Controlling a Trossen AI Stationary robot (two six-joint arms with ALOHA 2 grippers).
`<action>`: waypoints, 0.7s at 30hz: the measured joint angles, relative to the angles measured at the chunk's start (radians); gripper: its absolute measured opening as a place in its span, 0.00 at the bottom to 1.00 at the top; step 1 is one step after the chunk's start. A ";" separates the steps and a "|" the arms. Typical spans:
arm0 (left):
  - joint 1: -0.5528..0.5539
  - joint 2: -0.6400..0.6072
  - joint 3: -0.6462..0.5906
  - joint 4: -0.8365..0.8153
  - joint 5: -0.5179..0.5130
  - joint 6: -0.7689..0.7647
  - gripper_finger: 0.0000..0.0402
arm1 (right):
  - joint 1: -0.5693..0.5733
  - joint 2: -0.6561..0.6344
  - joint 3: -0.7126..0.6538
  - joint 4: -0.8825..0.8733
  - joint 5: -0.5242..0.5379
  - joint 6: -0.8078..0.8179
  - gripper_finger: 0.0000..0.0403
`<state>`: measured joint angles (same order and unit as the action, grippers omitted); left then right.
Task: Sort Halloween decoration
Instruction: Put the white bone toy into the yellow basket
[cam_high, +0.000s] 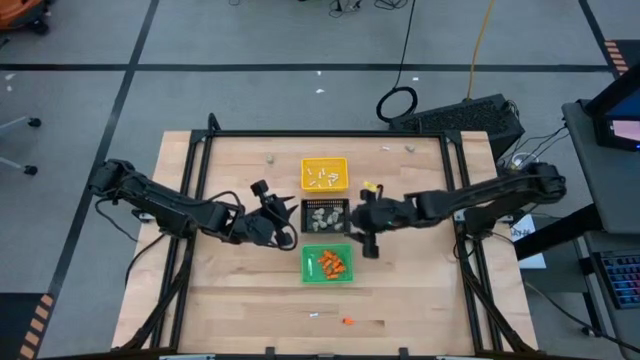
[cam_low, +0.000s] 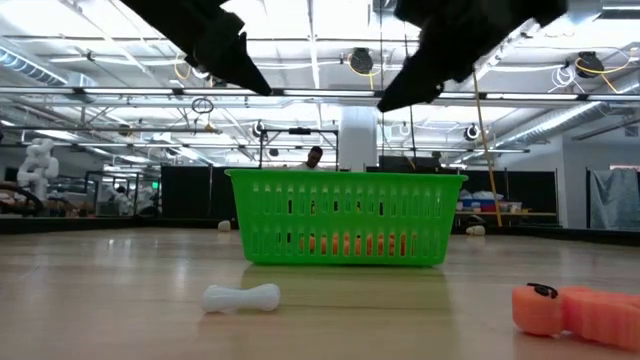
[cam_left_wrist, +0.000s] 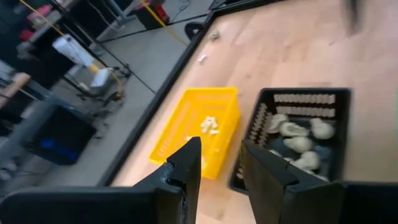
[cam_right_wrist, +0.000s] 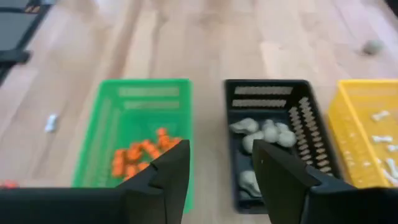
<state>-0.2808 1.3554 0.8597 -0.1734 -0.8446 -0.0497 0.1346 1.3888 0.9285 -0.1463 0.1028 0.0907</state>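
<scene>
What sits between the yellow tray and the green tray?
The black tray, holding beige-grey lumps, sits between the yellow tray and the green tray; the high view shows it.

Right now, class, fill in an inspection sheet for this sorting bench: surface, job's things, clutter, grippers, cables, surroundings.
Surface: wooden table, black-framed.
Job's things: white sticks in yellow tray; beige-grey lumps in black tray; orange bits in green tray. Loose near the front edge: white stick, orange bit. Loose near the back edge: two lumps.
Clutter: nothing seen.
Grippers: left gripper and right gripper flank the trays, jaws apart, holding nothing.
Cables: coiled cable on the floor.
Surroundings: a person behind the green tray.
</scene>
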 joint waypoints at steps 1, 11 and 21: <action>0.004 0.000 0.000 0.000 -0.008 0.015 0.28 | 0.015 -0.012 -0.013 0.005 0.001 -0.009 0.40; 0.035 0.016 0.000 -0.002 0.076 0.028 0.28 | 0.090 -0.041 -0.173 0.000 0.267 0.008 0.40; -0.006 0.033 0.000 -0.011 0.178 -0.185 0.28 | 0.090 -0.069 -0.192 -0.006 0.267 -0.072 0.40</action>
<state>-0.2864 1.3879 0.8595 -0.1841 -0.6671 -0.2347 0.2245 1.3195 0.7364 -0.1525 0.3698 0.0187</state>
